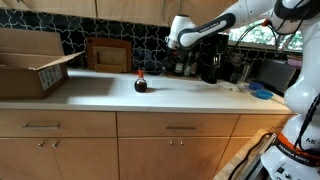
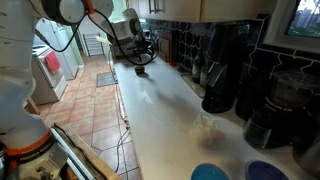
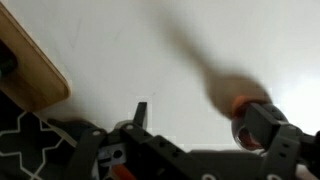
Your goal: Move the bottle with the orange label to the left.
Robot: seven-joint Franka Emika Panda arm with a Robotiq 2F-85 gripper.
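The bottle with the orange label [image 1: 141, 84] is small, squat and dark with an orange-red top. It stands upright on the white countertop [image 1: 100, 90]. My gripper [image 1: 179, 42] hangs in the air above the bottle and to its right, not touching it. In the wrist view the gripper [image 3: 200, 118] is open, with its two dark fingers wide apart. The bottle [image 3: 238, 104] is blurred there, close to one finger and partly hidden by it. In an exterior view the gripper [image 2: 134, 48] is at the far end of the counter, where the bottle shows as a small dark shape.
An open cardboard box [image 1: 30, 62] stands at one end of the counter. A wooden-framed board [image 1: 108, 55] leans on the wall behind the bottle. Dark coffee machines and jars [image 1: 210, 65] and a blue bowl [image 1: 260, 92] crowd the other end, and they also show in an exterior view [image 2: 225, 70].
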